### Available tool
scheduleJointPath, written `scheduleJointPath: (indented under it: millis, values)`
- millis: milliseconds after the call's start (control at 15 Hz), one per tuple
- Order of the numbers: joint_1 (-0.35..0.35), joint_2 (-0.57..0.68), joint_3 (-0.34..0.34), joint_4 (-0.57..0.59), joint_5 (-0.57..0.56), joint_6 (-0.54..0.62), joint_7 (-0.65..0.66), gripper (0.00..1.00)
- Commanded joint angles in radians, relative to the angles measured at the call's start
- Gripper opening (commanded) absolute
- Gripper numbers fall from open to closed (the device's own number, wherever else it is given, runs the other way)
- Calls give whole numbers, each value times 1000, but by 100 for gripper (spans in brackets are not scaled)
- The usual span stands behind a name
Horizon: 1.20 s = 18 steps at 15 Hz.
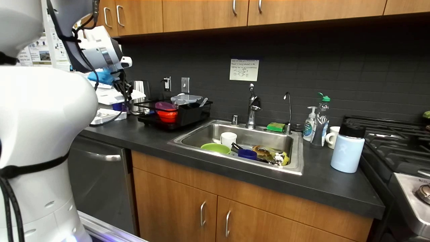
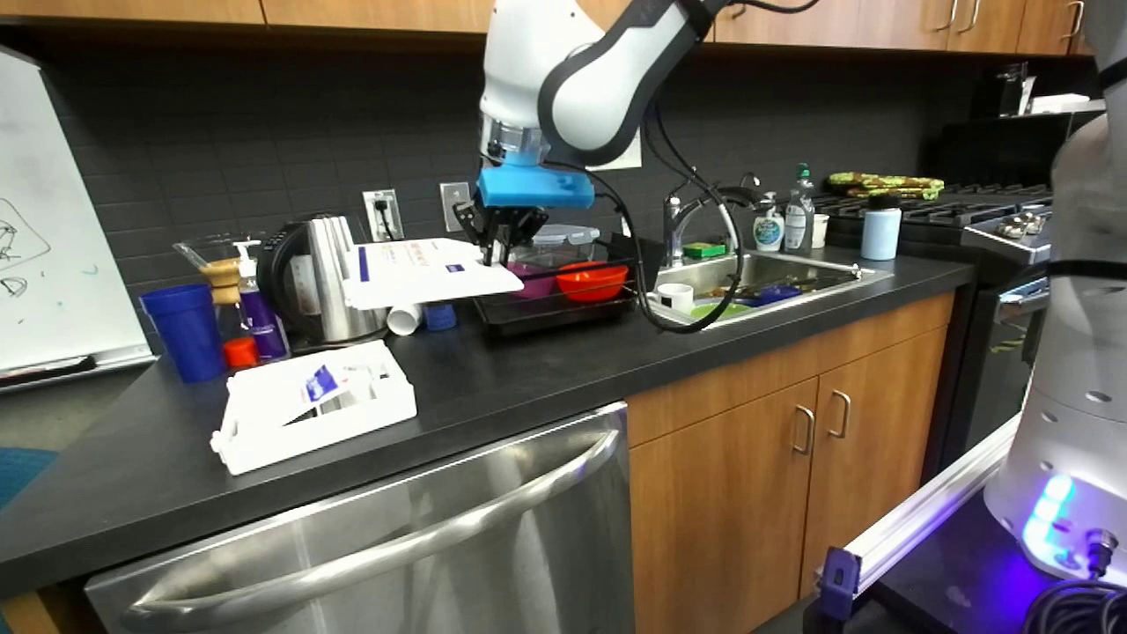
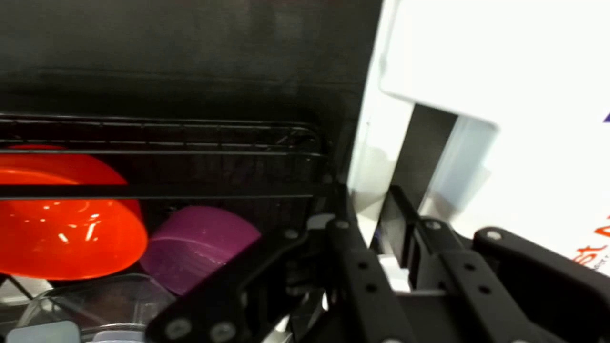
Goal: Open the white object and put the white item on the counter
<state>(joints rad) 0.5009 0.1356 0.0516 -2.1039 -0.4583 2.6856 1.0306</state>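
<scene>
White box [image 2: 333,429] is on the desk [image 2: 519,387], lower left in an exterior view. Open on top, contents showing, incl. a blue-marked packet [image 2: 321,384].

White lid [image 2: 423,271] is off it, in the air just left of frame centre, printed face up, roughly level. Sits above and right of the box in that frame, apart from it.

Jaws nearly closed, clamped on the lid's right edge. Wrist view agrees: white edge runs between them right of centre, red lettering cut off at the far right of the frame. Arm [image 2: 581,88] comes in from top centre, blue block [image 2: 535,187] just above the jaws.

Around it: steel kettle [image 2: 331,264] behind the lid, purple bottle [image 2: 264,313] and blue cup [image 2: 183,333] to its left. Black dish rack [image 2: 563,319] right of the lid, red bowl [image 3: 71,238] and purple bowl [image 3: 202,243] in it, both lower left in the wrist view.

Sink [image 1: 297,154] right of centre in an exterior view: white cup [image 1: 228,138], green bowl [image 1: 215,147] inside. Light blue bottle [image 1: 347,154] upright at right, near the stove [image 1: 408,195].
</scene>
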Motion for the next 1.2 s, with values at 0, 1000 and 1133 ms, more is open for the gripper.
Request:
scheduleJointPath:
  millis: [0, 1000, 1133]
  values:
    - [-80, -94, 35, -119, -50, 43, 43, 5]
    - [-54, -111, -88, -225, -527, 79, 458, 5]
    - [-52, -103, -86, -224, -579, 75, 502, 5]
